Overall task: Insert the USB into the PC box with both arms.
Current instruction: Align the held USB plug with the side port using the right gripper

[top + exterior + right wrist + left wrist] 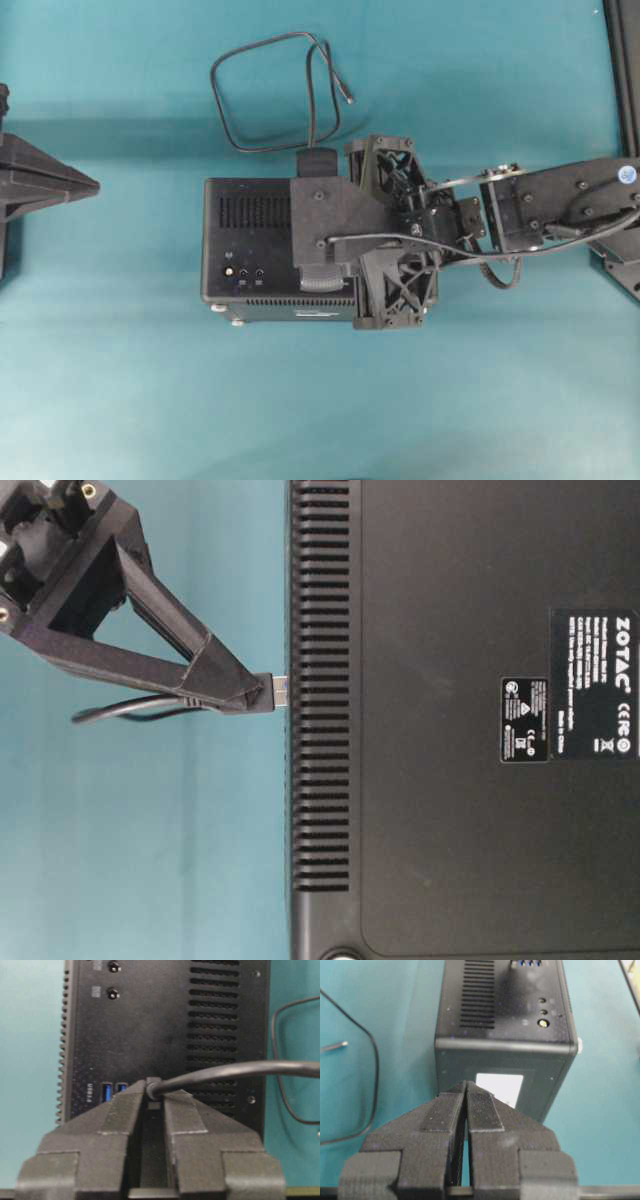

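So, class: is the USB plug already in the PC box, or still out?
Out. In the table-level view the USB plug's metal end sits just short of the PC box, held in the right tool.

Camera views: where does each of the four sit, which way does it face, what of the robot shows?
Overhead: above, facing down at the black rectangular PC box and thin black USB cable; right arm over the box, left gripper at the edge.
Table-level: low, side-on at the box; right gripper holds the plug.
Left wrist: behind the shut left gripper, facing the box.
Right wrist: behind the right gripper, facing the ports.
All four share the box.
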Controlling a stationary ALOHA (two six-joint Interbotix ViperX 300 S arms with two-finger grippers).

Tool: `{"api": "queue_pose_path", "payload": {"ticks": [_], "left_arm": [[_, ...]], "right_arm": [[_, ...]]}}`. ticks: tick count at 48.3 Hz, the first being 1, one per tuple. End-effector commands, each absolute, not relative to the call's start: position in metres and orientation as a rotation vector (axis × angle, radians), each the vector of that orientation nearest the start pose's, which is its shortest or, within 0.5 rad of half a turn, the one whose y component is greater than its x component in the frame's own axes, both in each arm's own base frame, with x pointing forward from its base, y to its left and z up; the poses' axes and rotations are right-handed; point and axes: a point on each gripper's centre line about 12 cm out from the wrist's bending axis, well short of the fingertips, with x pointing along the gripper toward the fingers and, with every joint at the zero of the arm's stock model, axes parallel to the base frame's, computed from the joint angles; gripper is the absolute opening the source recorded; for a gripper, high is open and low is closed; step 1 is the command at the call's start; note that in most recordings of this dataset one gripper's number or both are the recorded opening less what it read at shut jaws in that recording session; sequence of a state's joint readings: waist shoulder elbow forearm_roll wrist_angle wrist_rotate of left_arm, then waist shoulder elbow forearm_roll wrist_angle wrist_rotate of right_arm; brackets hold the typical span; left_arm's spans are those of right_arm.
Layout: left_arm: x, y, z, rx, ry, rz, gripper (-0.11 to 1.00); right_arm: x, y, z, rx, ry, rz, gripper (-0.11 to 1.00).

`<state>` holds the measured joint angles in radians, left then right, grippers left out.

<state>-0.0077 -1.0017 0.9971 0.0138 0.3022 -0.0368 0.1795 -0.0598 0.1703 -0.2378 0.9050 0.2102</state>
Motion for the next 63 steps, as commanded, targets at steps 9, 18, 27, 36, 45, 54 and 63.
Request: {"api": "queue_pose_path", "payload": {"ticks": [9,18,27,36,45,54,63], "left_arm": [[0.193,-0.001,0.310,-0.020,0.284,-0.001,0.00],[0.192,-0.001,0.309,-0.020,0.285,-0.001,0.00],[0.192,-0.001,0.309,-0.020,0.285,-0.001,0.00],[0.192,-0.001,0.309,-0.020,0.285,-0.001,0.00],[0.192,-0.001,0.310,-0.020,0.282,-0.001,0.00],[0.193,-0.001,0.311,-0.020,0.282,-0.001,0.00],[0.193,-0.001,0.311,-0.020,0.281,-0.001,0.00]], "right_arm": [[0.398,0.058,0.303,-0.118,0.967,-0.013,0.10],[0.399,0.061,0.307,-0.116,0.938,-0.005,0.10],[0.400,0.057,0.316,-0.109,0.901,-0.009,0.19],[0.397,0.056,0.318,-0.107,0.902,-0.013,0.51],[0.397,0.056,0.321,-0.106,0.894,-0.012,0.73],[0.396,0.051,0.327,-0.126,0.870,-0.028,0.72],[0.397,0.039,0.331,-0.128,0.844,-0.052,0.72]]}}
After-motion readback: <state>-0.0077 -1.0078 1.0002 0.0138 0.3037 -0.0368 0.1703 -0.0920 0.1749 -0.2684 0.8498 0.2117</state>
